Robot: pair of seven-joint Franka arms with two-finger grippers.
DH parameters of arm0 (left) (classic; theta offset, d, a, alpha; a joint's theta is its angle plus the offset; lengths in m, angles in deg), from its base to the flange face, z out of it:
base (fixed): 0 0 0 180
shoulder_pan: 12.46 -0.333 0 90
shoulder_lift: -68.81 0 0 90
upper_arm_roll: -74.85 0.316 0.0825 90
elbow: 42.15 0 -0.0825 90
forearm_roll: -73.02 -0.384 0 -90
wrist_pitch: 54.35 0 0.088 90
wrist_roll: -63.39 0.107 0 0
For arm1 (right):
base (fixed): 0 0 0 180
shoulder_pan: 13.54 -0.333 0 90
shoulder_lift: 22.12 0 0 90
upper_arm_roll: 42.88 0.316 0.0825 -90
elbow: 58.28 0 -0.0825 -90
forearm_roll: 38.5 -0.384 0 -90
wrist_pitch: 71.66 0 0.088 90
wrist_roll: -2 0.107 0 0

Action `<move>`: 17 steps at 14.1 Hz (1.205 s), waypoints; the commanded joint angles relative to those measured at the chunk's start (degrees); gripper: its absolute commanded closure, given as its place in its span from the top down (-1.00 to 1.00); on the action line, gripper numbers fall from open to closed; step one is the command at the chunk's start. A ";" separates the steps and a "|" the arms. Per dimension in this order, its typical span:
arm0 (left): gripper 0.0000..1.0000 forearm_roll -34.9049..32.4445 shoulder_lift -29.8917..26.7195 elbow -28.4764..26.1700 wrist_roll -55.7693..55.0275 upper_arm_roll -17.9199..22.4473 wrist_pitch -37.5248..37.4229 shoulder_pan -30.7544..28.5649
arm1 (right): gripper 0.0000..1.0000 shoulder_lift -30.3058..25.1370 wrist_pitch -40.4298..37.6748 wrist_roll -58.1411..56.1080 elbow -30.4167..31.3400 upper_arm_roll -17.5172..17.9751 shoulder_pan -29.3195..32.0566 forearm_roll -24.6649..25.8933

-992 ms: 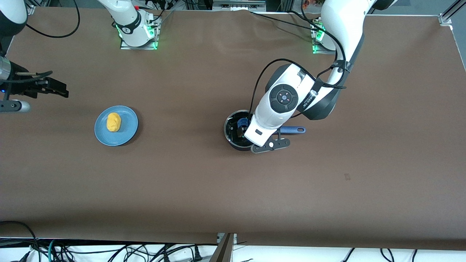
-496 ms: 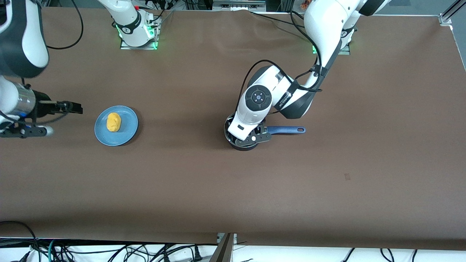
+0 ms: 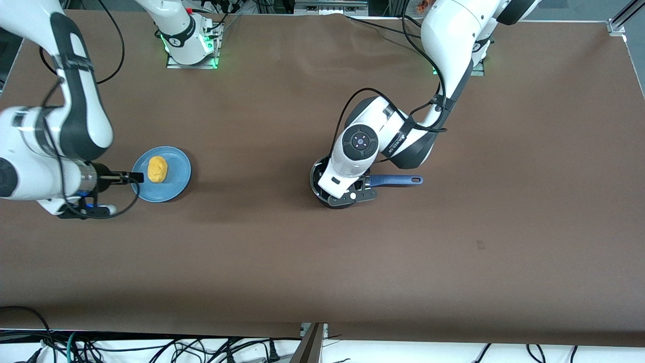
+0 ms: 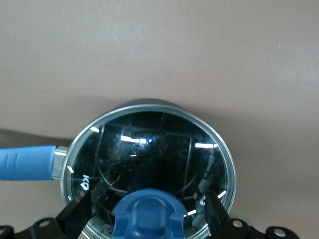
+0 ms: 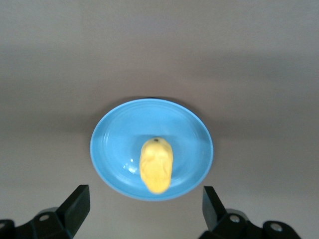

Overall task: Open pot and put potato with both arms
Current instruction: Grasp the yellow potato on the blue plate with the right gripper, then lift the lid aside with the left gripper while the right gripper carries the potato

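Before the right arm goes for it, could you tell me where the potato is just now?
The potato lies on the blue plate toward the right arm's end of the table, with the right hand open well above the table, short of the plate, its fingers apart toward the potato.

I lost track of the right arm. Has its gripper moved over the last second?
Yes. The right gripper has come toward the blue plate but is still well above the table, short of the potato, fingers open.

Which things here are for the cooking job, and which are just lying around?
For the job:
- pot with its glass lid and blue knob
- potato
- left pincer, open over the knob
- right pincer, open above the table, short of the plate

Just there:
- blue plate under the potato
- brown table
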 commanded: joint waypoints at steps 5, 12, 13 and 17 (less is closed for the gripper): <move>0.68 2.49 0.09 -1.12 0.95 0.37 -0.23 0.52 | 1.00 -2.32 11.17 0.74 12.72 0.02 -0.01 -0.64; 0.02 3.29 0.44 -1.13 1.04 0.37 -0.23 0.52 | 1.00 -2.76 24.54 0.65 23.18 -0.06 -0.01 -0.46; -0.10 3.29 0.44 -1.13 1.04 0.37 -0.23 0.44 | 1.00 -2.76 25.42 0.48 23.80 -0.06 -0.01 -0.11; -0.62 3.20 0.44 -1.04 1.65 0.37 -0.23 0.35 | 1.00 -2.41 26.05 0.47 24.51 -0.06 -0.01 -0.11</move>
